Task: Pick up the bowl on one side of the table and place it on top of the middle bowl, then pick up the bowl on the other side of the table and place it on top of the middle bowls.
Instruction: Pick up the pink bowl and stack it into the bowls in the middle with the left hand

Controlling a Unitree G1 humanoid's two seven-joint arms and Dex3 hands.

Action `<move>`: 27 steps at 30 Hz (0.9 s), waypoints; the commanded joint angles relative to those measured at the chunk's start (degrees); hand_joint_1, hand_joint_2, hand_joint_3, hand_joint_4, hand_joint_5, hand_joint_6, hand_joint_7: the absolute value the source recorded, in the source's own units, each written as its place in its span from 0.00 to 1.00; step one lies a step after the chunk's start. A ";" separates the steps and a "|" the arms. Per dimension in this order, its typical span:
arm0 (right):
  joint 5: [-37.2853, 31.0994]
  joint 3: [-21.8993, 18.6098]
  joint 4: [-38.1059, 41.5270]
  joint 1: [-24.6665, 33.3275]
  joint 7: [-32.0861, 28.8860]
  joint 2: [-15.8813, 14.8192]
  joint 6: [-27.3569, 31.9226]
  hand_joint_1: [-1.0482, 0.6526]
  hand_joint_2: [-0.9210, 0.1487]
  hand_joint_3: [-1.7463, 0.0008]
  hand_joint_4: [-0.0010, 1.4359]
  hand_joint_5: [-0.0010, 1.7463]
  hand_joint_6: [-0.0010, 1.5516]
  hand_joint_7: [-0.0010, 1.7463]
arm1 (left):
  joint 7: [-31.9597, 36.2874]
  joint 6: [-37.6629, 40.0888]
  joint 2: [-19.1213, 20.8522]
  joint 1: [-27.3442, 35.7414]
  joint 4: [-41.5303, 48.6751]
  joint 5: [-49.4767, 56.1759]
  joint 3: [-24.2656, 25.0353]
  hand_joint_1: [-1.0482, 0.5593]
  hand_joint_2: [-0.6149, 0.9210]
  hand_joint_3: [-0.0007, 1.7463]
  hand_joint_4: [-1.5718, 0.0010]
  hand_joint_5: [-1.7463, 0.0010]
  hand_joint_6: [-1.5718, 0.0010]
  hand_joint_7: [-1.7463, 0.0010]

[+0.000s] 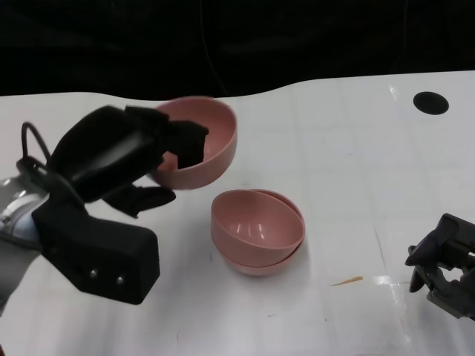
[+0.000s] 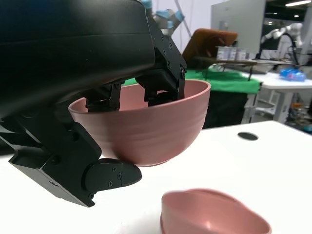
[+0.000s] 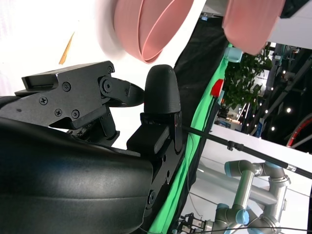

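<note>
Left hand [image 1: 126, 159] gripping a pink bowl [image 1: 202, 144] by its rim, fingers hooked inside, lifted just far-left of the stacked pink bowls [image 1: 257, 231] mid-table. Right hand [image 1: 445, 263] near right, fingers closed, holding nothing. Black round hole [image 1: 430, 102] far right on the white table [image 1: 356, 170].

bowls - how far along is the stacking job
Done: one side bowl already sits nested in the middle bowl, making a stack on the table.

In hand: the left hand grips the last bowl by its rim, fingers inside, lifted off the table beside the stack.

Left: carry it over the stack and set it on top. The right hand holds nothing.
</note>
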 commanded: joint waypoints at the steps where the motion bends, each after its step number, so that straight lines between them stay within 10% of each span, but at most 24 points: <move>1: 0.54 -0.37 -0.71 0.30 -0.07 -0.59 0.61 0.56 0.02 0.69 0.56 0.93 0.47 0.78 | -2.13 0.21 0.98 -2.09 -1.32 -0.28 0.10 0.66 0.84 0.35 0.53 0.00 0.54 0.10; 27: 0.21 -0.38 -0.82 -0.04 -0.44 -0.60 1.23 0.56 0.07 0.64 0.57 0.93 0.48 0.78 | -6.55 -2.49 -2.39 -7.52 -0.07 0.02 -4.63 0.58 0.86 0.26 0.52 0.00 0.61 0.00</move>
